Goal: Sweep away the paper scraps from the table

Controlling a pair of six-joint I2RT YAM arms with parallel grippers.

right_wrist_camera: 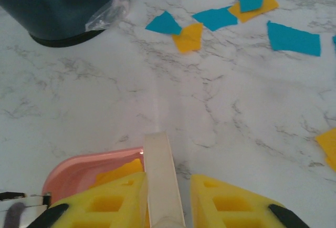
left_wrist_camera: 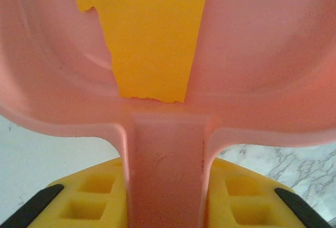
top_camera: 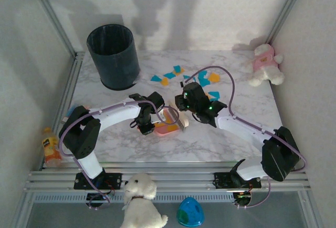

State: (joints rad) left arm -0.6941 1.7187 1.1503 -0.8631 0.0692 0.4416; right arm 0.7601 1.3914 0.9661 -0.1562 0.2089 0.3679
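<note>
We lose the pink dustpan (left_wrist_camera: 262,54) past all 4 edges on the left wrist view, and its orange scrap (left_wrist_camera: 152,33) runs off the top. Right wrist view: the dark bin (right_wrist_camera: 58,7) is cropped at the corner, the cream handle (right_wrist_camera: 160,170) drops off the bottom, and yellow fingers (right_wrist_camera: 131,196) cover the pan's near side.

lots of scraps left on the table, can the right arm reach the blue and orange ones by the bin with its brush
Probably yes: the right gripper holds the brush just short of those paper scraps, with bare table between them. The bin stands off to the side.
</note>
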